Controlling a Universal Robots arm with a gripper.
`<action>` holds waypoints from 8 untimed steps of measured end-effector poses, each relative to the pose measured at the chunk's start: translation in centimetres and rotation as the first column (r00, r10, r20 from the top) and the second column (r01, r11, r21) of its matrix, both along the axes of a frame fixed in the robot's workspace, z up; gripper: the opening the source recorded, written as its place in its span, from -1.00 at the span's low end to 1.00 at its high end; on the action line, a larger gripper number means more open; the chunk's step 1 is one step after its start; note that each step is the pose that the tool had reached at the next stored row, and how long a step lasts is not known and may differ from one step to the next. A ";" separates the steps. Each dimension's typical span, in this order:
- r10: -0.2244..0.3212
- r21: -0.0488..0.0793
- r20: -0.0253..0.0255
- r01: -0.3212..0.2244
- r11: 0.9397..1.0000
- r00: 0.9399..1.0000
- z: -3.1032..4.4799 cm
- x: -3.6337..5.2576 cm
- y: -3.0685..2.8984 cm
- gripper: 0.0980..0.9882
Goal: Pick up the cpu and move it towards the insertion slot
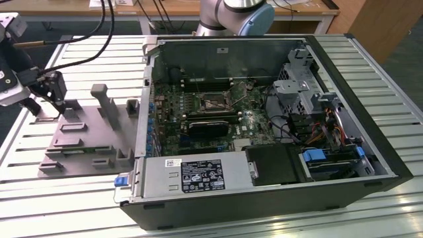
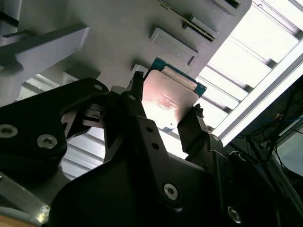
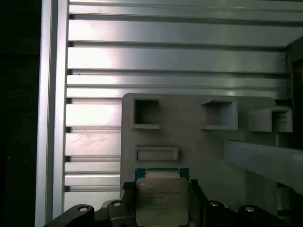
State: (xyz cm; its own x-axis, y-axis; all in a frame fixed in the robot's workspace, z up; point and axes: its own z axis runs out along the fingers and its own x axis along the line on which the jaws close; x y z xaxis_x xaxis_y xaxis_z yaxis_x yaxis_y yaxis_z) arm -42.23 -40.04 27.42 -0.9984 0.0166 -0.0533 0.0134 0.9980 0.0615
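Gripper (image 2: 165,104): I see it pinching the cpu (image 3: 162,198) by two opposite edges.
Grey fixture (image 1: 86,148): directly beneath the cpu.
Insertion slot (image 1: 215,102): well apart from it.

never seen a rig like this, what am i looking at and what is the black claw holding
It is a robot arm working beside an open computer case on a slatted metal table. The exterior view sees the whole scene; both wrist views come from cameras riding on the arm. Its black gripper is over a grey plastic fixture, on the exterior view's left of the case. Its two fingers are closed on the cpu, a thin silvery square chip. The insertion slot, a square socket inside the case, is apart from it.
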 end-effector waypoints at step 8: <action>0.000 0.000 0.000 0.000 1.000 1.000 2.86 0.00 0.00 -0.01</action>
